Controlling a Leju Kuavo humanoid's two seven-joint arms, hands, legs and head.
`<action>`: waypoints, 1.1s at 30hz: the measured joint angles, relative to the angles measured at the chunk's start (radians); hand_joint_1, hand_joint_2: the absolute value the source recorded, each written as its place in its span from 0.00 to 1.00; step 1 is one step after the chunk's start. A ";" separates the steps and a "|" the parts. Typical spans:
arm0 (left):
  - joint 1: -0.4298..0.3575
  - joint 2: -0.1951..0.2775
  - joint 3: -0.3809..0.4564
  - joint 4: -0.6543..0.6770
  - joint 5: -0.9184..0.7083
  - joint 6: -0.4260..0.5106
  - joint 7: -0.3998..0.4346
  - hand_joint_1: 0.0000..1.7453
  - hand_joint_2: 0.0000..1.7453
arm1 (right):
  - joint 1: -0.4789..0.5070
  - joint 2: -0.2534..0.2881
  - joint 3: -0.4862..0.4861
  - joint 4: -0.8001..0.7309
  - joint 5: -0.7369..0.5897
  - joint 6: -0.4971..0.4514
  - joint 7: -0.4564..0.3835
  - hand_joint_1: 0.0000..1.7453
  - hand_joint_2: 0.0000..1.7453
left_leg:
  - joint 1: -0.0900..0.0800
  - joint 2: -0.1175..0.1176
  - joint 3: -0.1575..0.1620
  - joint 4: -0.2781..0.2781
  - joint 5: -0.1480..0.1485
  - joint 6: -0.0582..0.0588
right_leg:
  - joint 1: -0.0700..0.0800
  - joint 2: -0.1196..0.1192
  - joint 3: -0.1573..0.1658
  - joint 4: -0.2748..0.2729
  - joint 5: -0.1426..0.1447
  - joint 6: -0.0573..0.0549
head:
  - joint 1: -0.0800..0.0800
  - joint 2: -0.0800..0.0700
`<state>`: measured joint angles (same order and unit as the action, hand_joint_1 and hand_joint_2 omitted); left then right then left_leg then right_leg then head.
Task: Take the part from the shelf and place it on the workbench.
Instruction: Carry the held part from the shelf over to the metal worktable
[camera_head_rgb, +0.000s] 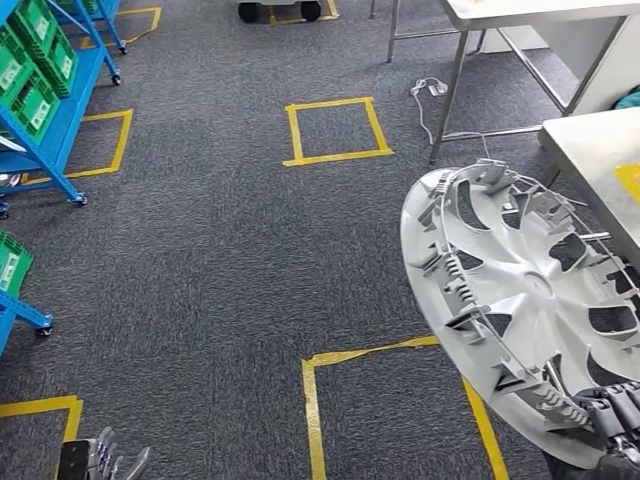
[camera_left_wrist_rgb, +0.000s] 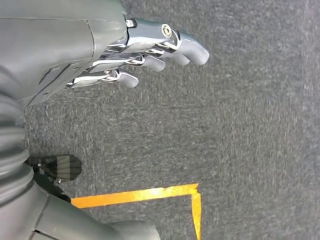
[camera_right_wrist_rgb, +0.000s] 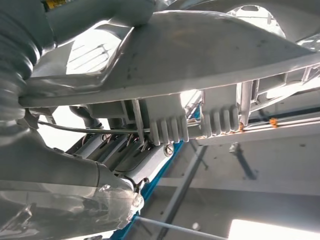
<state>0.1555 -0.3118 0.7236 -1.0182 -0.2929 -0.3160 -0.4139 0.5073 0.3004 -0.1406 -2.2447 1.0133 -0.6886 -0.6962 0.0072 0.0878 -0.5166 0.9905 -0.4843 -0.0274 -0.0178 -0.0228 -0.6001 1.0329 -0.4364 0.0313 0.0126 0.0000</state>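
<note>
One hubcap (camera_head_rgb: 528, 300); two white tables (camera_head_rgb: 596, 150); three blue shelves (camera_head_rgb: 45, 110).

A workshop: blue shelving (camera_head_rgb: 72, 100) with green bins (camera_head_rgb: 34, 60), floor tape (camera_head_rgb: 337, 130), steel workbenches (camera_head_rgb: 528, 15).

Right hand (camera_head_rgb: 615, 420) low at frame's lower right, fingers (camera_right_wrist_rgb: 124, 155) curled round rim of grey part (camera_head_rgb: 521, 300), gripping it; part held tilted, ribbed back facing up. Left hand (camera_left_wrist_rgb: 151, 55) hanging low by body, fingers straight, close together, slightly apart at tips, holding nothing.
</note>
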 joint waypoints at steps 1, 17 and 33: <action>0.000 0.000 0.000 -0.001 0.000 -0.001 0.000 0.00 1.00 | -0.001 0.002 -0.001 -0.001 0.000 0.000 0.000 0.97 1.00 | 0.002 -0.021 -0.015 0.034 -0.023 -0.003 | 0.000 0.011 -0.001 -0.001 0.001 -0.008 | -0.001 0.000; -0.019 -0.002 0.021 -0.015 -0.071 -0.018 0.001 0.00 1.00 | -0.002 0.019 -0.019 -0.007 0.029 0.000 0.000 0.97 1.00 | -0.015 -0.116 -0.042 -0.041 0.070 0.048 | 0.011 0.102 -0.056 0.056 -0.031 0.007 | -0.003 0.000; -0.056 0.007 0.018 -0.018 -0.071 -0.014 0.007 0.00 1.00 | -0.035 0.017 -0.054 0.006 0.037 0.000 0.000 0.97 1.00 | -0.005 -0.052 -0.050 0.108 -0.067 -0.001 | 0.006 0.029 -0.033 0.007 0.016 -0.016 | -0.004 0.000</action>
<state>0.0998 -0.3050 0.7419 -1.0357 -0.3636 -0.3299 -0.4069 0.4721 0.3178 -0.1943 -2.2389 1.0508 -0.6886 -0.6961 0.0023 0.0358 -0.5662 1.0989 -0.5511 -0.0283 -0.0118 0.0059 -0.6330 1.0402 -0.4207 0.0153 0.0084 0.0000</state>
